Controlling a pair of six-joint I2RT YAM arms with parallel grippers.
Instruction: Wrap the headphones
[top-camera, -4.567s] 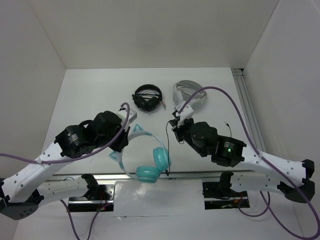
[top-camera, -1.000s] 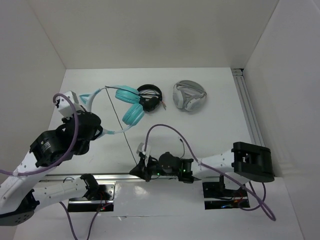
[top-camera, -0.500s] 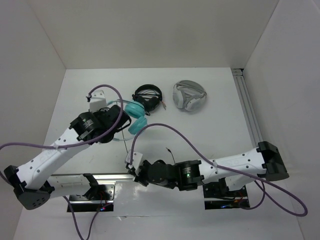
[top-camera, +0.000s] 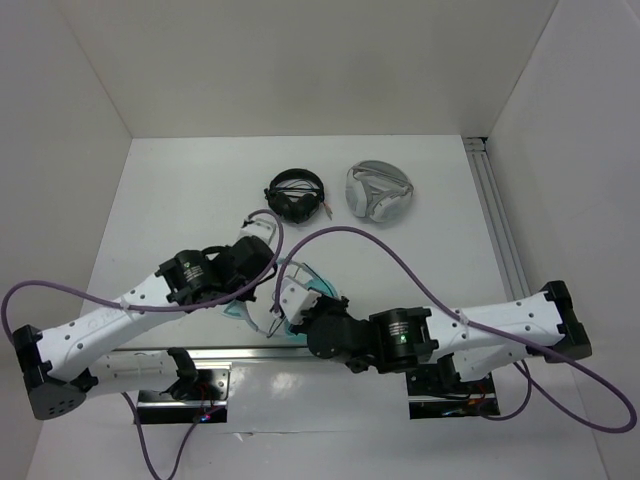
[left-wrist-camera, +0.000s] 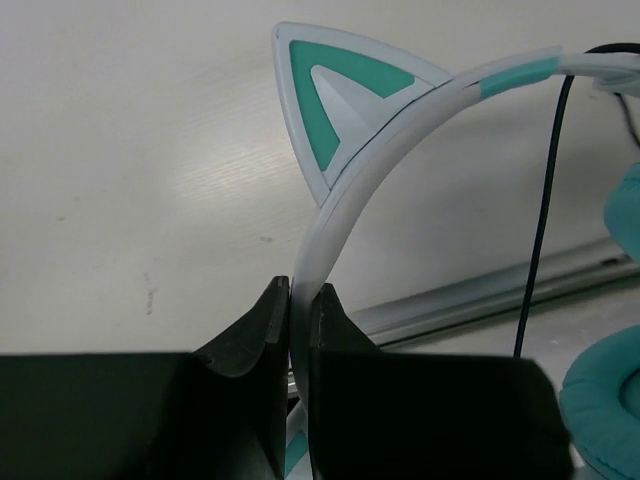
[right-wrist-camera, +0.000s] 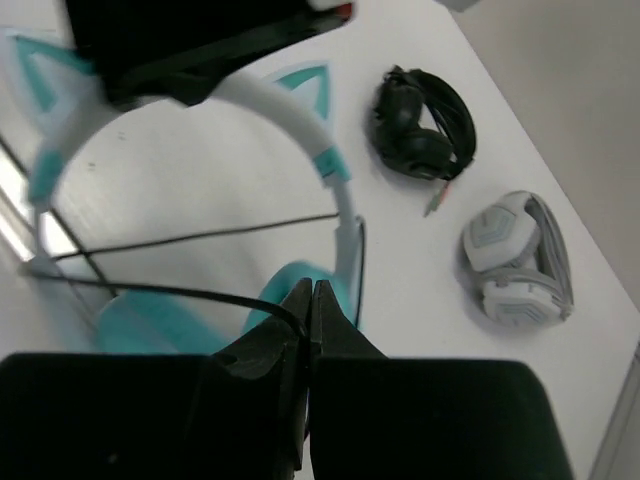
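The teal headphones (top-camera: 312, 285) with a pale cat-ear headband hang between my two grippers near the table's front edge, mostly hidden by the arms in the top view. My left gripper (left-wrist-camera: 300, 295) is shut on the pale headband (left-wrist-camera: 370, 170), just below one cat ear (left-wrist-camera: 335, 105). My right gripper (right-wrist-camera: 311, 290) is shut on the thin black cable (right-wrist-camera: 190, 294), which runs off to the left in front of a teal ear cup (right-wrist-camera: 290, 285). Another stretch of cable (left-wrist-camera: 540, 200) hangs beside the headband in the left wrist view.
Black headphones (top-camera: 296, 195) and white-grey headphones (top-camera: 378, 192) lie at the back of the table; both also show in the right wrist view, the black pair (right-wrist-camera: 420, 125) and the white-grey pair (right-wrist-camera: 515, 255). A metal rail (top-camera: 200, 352) runs along the front edge.
My left gripper has brought the teal headphones from beside the black pair toward the front edge. My right gripper has shifted right and up with the cable, close to the headphones.
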